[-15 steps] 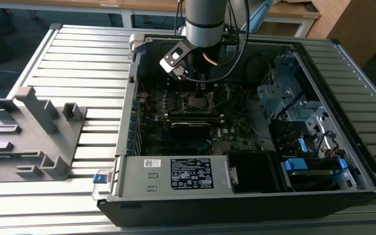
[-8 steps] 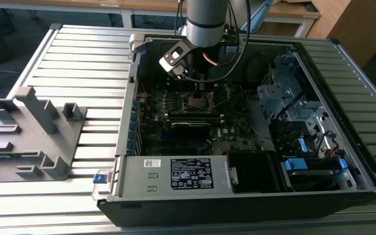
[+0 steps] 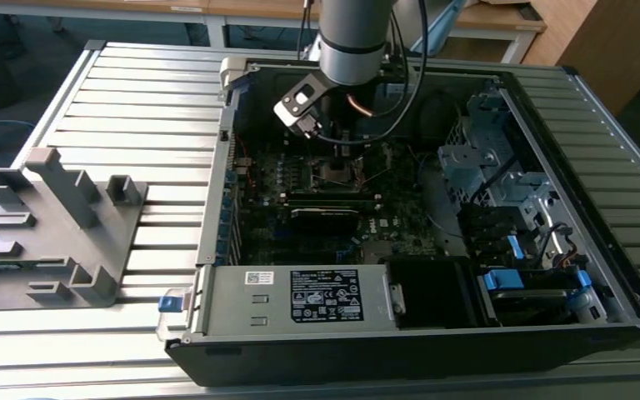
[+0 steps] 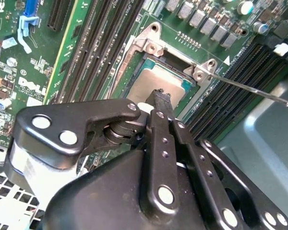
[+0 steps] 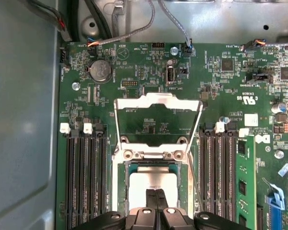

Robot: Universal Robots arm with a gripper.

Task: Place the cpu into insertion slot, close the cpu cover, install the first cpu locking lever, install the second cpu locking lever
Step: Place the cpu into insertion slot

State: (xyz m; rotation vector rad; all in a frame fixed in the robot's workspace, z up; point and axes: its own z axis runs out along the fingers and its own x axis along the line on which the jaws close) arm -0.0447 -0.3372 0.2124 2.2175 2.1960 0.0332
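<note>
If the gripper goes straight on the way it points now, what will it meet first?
Probably the cpu, lying in the insertion slot directly ahead of the gripper; whether the two touch is unclear.

A workshop or lab: an opened computer case (image 3: 409,354) lies on a slatted aluminium bench (image 3: 142,108), wooden desks (image 3: 253,10) behind.

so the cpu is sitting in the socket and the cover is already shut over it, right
Not quite. The cpu does sit in the insertion slot, but the cpu cover is not shut. In the first wrist view it stands swung up on its hinge, leaving the chip bare, with the gripper over it.
</note>
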